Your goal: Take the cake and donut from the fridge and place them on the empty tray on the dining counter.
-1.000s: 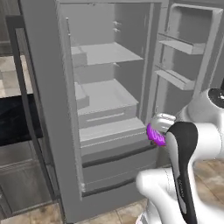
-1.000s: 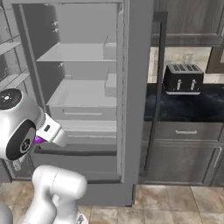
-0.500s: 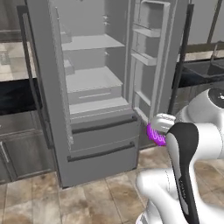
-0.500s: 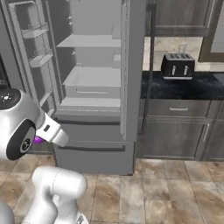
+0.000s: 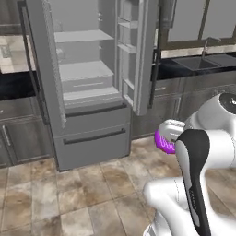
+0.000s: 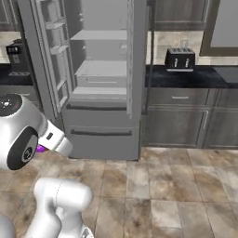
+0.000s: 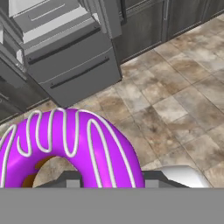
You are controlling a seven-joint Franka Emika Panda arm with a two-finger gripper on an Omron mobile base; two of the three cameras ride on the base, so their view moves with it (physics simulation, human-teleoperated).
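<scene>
Jaws: closed partway on the donut (image 7: pixel 65 148), which I hold in my gripper (image 5: pixel 167 140); its ring sits low and left in the hand view, and in the left base view it shows as a purple edge at centre right, tucked against my white wrist.
Donut: ring-shaped, glossy purple frosting with thin white looping stripes, a brown crumb showing at the inner hole; soft-looking, so I judge a light hold is enough.
Fridge (image 5: pixel 87 92): upper left of the left base view, both doors swung open; matte grey steel, flat pale shelves inside, two lower drawers with dark bar handles. I stand well apart from it.
Cake: I cannot make it out on the shelves from here.
Floor (image 7: pixel 175 100): brown and tan stone tiles, mottled, with pale grout lines.
Side counter (image 6: pixel 190 76): glossy black top on grey cabinets, right of the fridge in the right base view; a dark four-slot toaster (image 6: pixel 179 59) stands on it.
Step in hand: carrying the donut away from the fridge toward the dining counter, by my judgement.
Next move calls for: finding the blue tray, bringing the donut level over it, lowering until it rests, then opening; after that, a return trip for the cake.
</scene>
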